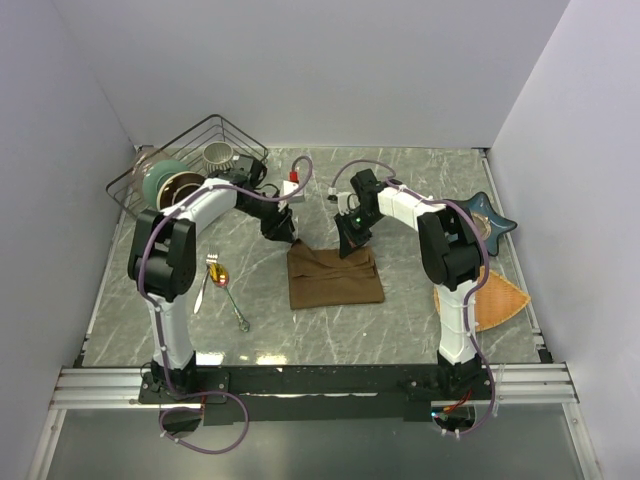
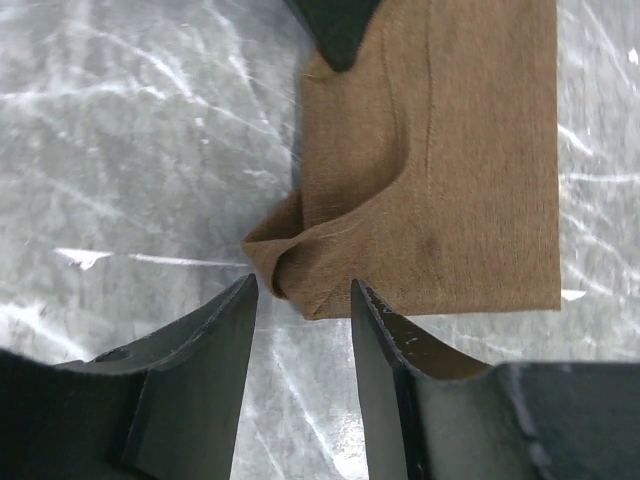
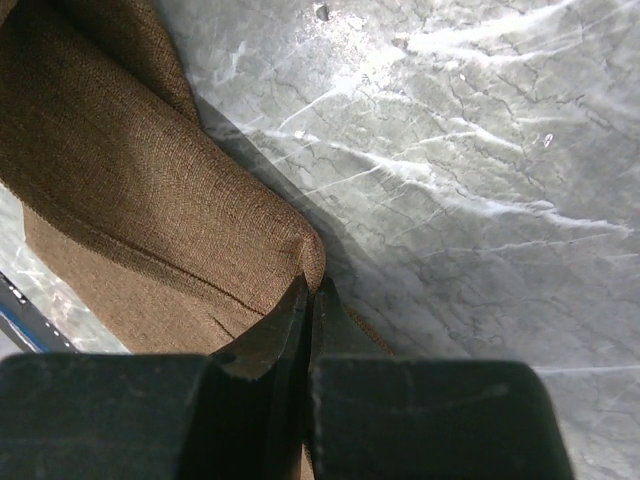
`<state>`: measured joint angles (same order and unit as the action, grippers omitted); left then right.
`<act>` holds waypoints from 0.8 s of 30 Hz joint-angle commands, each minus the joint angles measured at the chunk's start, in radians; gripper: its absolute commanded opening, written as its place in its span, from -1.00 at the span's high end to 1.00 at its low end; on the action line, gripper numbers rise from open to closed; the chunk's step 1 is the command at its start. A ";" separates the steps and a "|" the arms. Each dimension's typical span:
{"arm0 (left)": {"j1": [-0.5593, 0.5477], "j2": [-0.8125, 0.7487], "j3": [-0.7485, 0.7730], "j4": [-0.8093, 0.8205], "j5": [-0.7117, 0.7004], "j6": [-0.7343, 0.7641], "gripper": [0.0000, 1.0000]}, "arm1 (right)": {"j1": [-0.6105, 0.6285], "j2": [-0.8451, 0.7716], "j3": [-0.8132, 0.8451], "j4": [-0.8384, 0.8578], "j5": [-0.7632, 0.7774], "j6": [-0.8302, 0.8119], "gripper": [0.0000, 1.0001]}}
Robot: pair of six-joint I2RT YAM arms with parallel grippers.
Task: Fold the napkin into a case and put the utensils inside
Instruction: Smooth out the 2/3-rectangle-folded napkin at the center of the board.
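The dark-brown napkin (image 1: 335,278) lies folded into a rectangle mid-table. My left gripper (image 1: 287,238) hangs at its far-left corner. In the left wrist view that gripper (image 2: 303,290) is open, and a bunched corner of the napkin (image 2: 450,180) sits between the fingertips. My right gripper (image 1: 350,245) is at the napkin's far edge. In the right wrist view the gripper (image 3: 312,285) is shut on a raised fold of the napkin (image 3: 130,180). The utensils lie to the left: a spoon with a gold bowl (image 1: 220,273) and a fork.
A black wire basket (image 1: 232,128) at the back left holds a green plate, other dishes and a small cup (image 1: 218,152). On the right are an orange-tan fan-shaped mat (image 1: 497,300) and a dark star-shaped dish (image 1: 490,218). A small white and red fitting (image 1: 292,185) sits on my left wrist.
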<state>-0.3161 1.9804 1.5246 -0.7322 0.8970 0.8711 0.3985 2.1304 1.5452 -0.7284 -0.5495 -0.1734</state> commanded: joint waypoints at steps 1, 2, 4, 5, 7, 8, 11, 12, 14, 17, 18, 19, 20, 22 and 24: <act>-0.032 0.012 0.048 -0.084 0.042 0.155 0.06 | 0.000 0.006 -0.014 -0.016 0.016 0.035 1.00; -0.035 0.015 0.049 -0.094 0.031 0.166 0.06 | 0.000 0.010 -0.010 -0.016 0.019 0.037 1.00; -0.052 0.031 0.060 -0.121 0.017 0.209 0.10 | 0.000 0.014 -0.002 -0.017 0.020 0.043 1.00; -0.055 0.032 0.059 -0.124 0.013 0.218 0.12 | 0.000 0.019 0.000 -0.016 0.020 0.043 1.00; -0.063 0.031 0.040 -0.112 0.005 0.224 0.18 | -0.001 0.020 0.004 -0.017 0.022 0.045 1.00; -0.064 0.028 0.033 -0.102 0.000 0.227 0.20 | -0.001 0.023 0.006 -0.019 0.023 0.045 1.00; -0.074 0.012 0.003 -0.067 -0.015 0.238 0.21 | -0.001 0.029 0.015 -0.022 0.025 0.045 1.00; -0.078 0.008 0.000 -0.055 -0.023 0.243 0.19 | -0.001 0.031 0.016 -0.023 0.023 0.046 1.00; -0.080 0.006 -0.004 -0.042 -0.033 0.244 0.18 | -0.001 0.037 0.024 -0.026 0.020 0.046 1.00; -0.080 0.009 0.005 -0.041 -0.040 0.256 0.19 | -0.001 0.045 0.032 -0.029 0.022 0.046 1.00; -0.080 0.006 0.008 -0.036 -0.043 0.256 0.18 | -0.001 0.046 0.035 -0.032 0.022 0.046 1.00; -0.080 0.005 0.008 -0.027 -0.049 0.258 0.16 | -0.001 0.049 0.039 -0.032 0.022 0.048 1.00; -0.080 0.003 0.009 -0.024 -0.049 0.266 0.15 | -0.001 0.051 0.041 -0.032 0.022 0.048 1.00; -0.078 -0.003 0.011 -0.018 -0.046 0.266 0.11 | -0.001 0.052 0.042 -0.034 0.020 0.048 1.00; -0.080 0.000 0.020 -0.013 -0.044 0.266 0.04 | -0.001 0.053 0.043 -0.034 0.022 0.049 1.00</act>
<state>-0.3916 2.0098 1.5238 -0.7750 0.8238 1.0859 0.3981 2.1475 1.5696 -0.7486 -0.5434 -0.1265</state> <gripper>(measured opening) 0.452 0.023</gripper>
